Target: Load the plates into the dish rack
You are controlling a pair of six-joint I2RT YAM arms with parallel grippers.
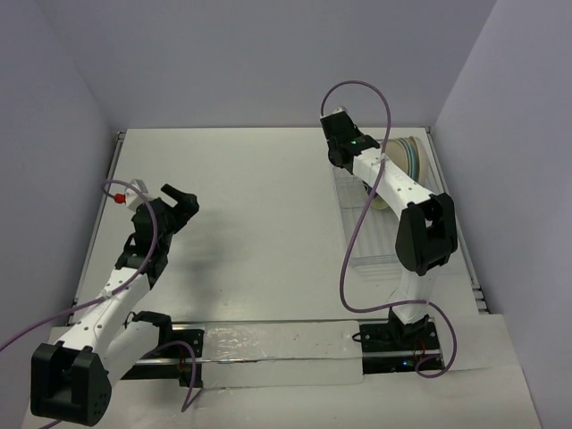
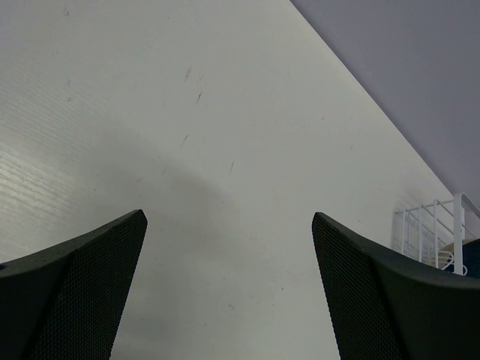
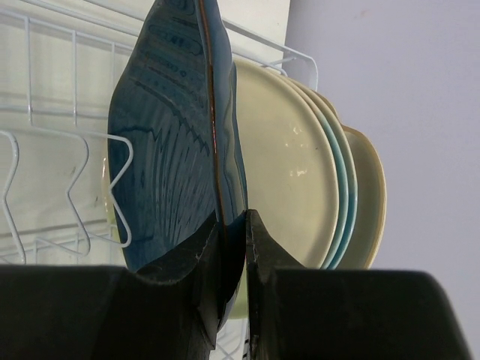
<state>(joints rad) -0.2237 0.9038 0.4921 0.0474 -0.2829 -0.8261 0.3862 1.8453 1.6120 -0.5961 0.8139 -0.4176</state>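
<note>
The right arm (image 1: 393,183) reaches out over the dish rack (image 1: 368,246) at the far right of the bench (image 1: 259,206). In its wrist view the jaws are clenched on the near rim of the dark blue plate (image 3: 169,142). The plate stands on edge, nearly upright and leaning slightly. Just behind it several pale plates (image 3: 289,165) stand on edge close together, cream with light blue rims among them. White wire prongs show to the left of the blue plate. Its lower edge is hidden behind the jaws, so it cannot be told whether it already sits between prongs.

That hidden edge is the main risk. If the jaws let go before the rim is caught in a slot, the plate could slide along the tray base. It could also fall flat against the pale plates, and a hard knock could chip a rim. The grip covers only a narrow bit of rim, so the plate may pivot if its edge catches a wire on the way down. Pushing it further back could shove the pale plates against the rack's end wire.

The left arm (image 1: 134,259) hangs well apart over bare bench. Its jaws are released, spread wide with nothing between the fingers (image 2: 82,292).
</note>
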